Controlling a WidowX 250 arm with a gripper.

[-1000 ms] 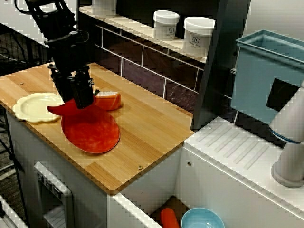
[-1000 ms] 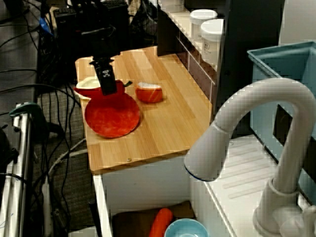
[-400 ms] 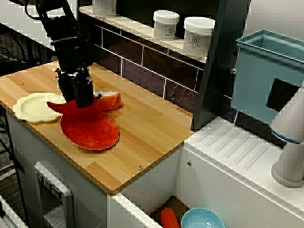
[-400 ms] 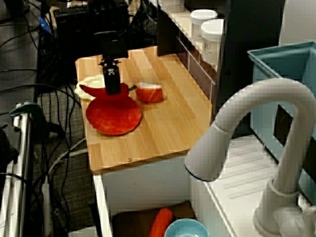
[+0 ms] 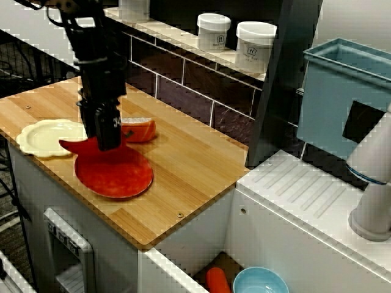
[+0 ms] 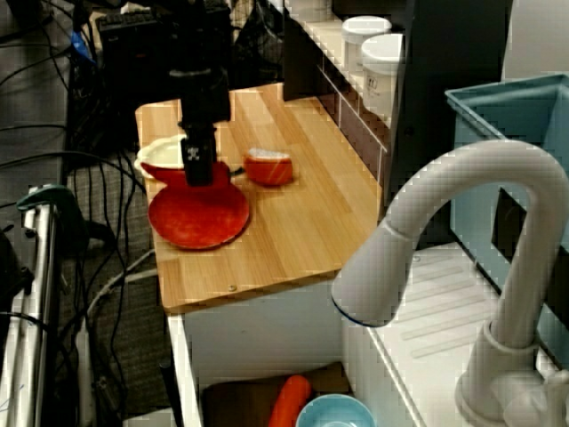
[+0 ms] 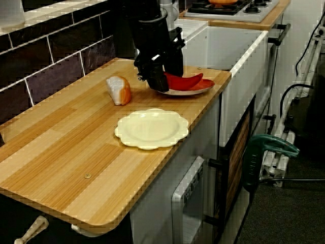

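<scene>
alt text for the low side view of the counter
A tool grips a red pepper on or just above a red plate at the far end of the wooden counter. Nearer lie a cream plate and an orange-and-white food piece.

Round red plate point(image 5: 116, 174) on wood counter point(image 5: 183, 159) w/ one rim slightly lifted.

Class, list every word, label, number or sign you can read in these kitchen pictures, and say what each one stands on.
No text here reads clearly.
Labels on the white jars: printed, too blurred to read.
White mark on the pincer gripping the red pepper: too small to read.
Markings on the appliance panel: too small to read.
</scene>
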